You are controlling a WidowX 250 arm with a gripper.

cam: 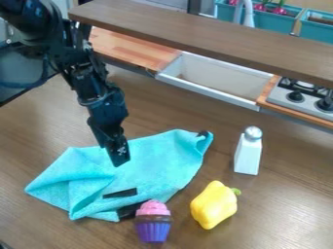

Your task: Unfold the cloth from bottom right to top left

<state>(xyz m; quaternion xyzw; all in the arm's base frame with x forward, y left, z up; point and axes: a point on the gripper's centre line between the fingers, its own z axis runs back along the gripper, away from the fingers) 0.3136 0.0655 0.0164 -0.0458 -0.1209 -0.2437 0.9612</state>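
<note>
Because the cloth (159, 158) lies rumpled, its lower right edge seems the place to begin. Nearest: one cupcake (153, 223), purple base, pink top, close by that edge; pinch clear of it. Beside it, one yellow pepper (213, 206), tilted on the surface (286, 197). Next, the cloth itself, turquoise, partly folded, with a black strip (120, 193) towards its near side; best to take the top layer alone, lift modestly, draw towards upper left, and lower gently. Over its middle, one black claw (119, 158), pointing down; whether spread or pressed together, cannot tell. Right of the cloth, one white shaker (248, 153), upright. Farther, one sink (208, 93).
</note>
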